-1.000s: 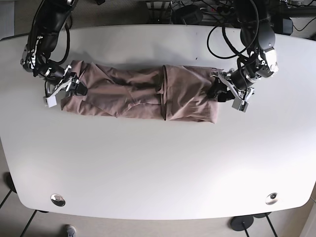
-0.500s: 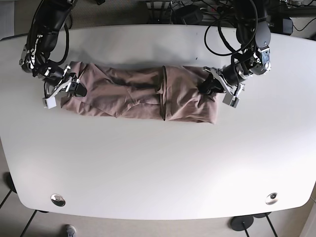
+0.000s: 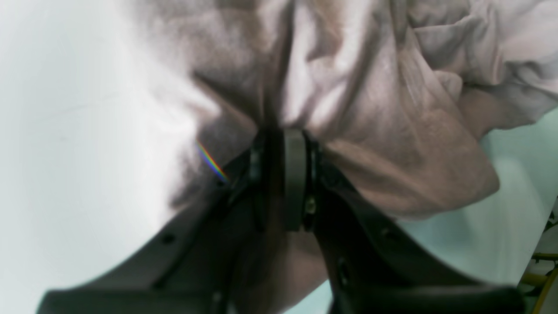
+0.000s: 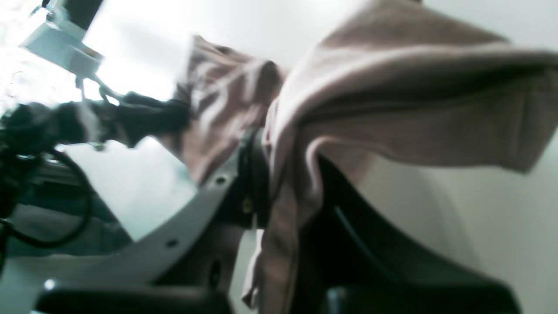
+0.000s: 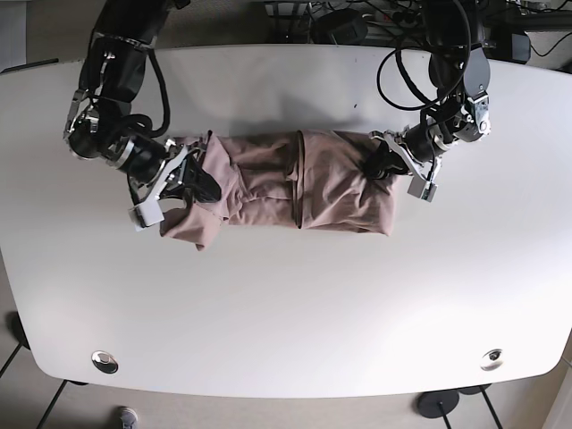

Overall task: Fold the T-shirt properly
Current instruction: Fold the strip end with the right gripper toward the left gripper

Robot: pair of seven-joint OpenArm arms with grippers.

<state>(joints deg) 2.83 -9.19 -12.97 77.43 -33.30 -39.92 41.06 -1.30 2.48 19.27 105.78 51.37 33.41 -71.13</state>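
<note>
Base view: the T-shirt (image 5: pixel 295 183) lies mid-table, far side. The right gripper (image 5: pixel 198 181), jaws clamped on its left end, and the left gripper (image 5: pixel 380 164), pinching the right end, look mid-fold; next, carry one end over the other.

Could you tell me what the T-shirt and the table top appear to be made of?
T-shirt: soft matte knit, probably cotton jersey; it bunches into loose wrinkles where the right gripper pinches it. Table: smooth white hard surface, likely laminate, with a faint sheen.
</note>
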